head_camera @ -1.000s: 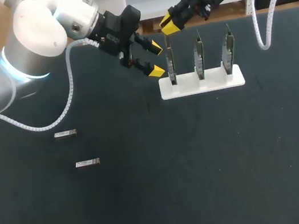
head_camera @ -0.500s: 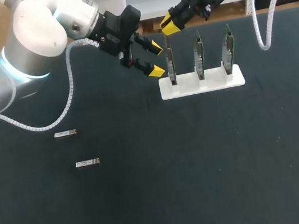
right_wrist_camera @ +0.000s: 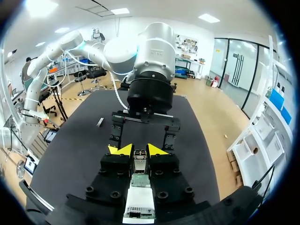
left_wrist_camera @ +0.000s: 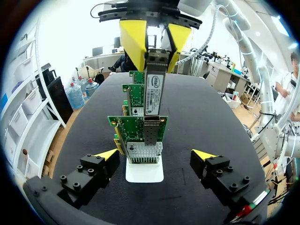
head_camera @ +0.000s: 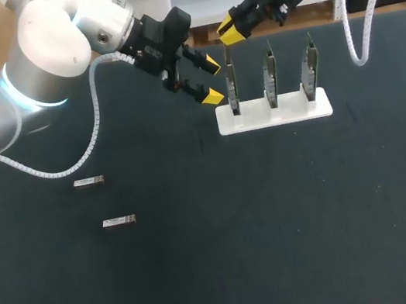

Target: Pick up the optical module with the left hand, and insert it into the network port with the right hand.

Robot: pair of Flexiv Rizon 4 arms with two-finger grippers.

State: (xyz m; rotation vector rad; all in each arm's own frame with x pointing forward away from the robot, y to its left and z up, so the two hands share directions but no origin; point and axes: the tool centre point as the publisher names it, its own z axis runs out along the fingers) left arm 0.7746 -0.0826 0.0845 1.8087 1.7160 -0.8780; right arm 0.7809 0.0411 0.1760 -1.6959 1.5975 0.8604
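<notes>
Optical module (left_wrist_camera: 154,89) first: where is it?

Pinched between the yellow fingertips of the right gripper (head_camera: 230,30), hanging upright over the first card (head_camera: 232,88), the one at the left end of the white stand (head_camera: 290,111). I cannot tell whether it touches the card's top edge.

Anything different from a second ago?

No. The right gripper has stayed still. The left gripper (head_camera: 211,80) sits where it was, just beside the first card, fingers spread with nothing in them.

Counts?

Three network cards upright in the stand: the first, the middle card (head_camera: 272,77) and the last card (head_camera: 310,66). Three modules in all: the held one plus two lying flat on the table (head_camera: 283,248), a loose module (head_camera: 89,181) and a second loose module (head_camera: 119,221), well apart from the stand.

What does one view give that another lacks?

The head view hardly shows the held module. The left wrist view shows it plainly, lined up above the row of cards. The right wrist view shows its end between that gripper's tips and only one loose module beyond, while the head view shows both.
</notes>
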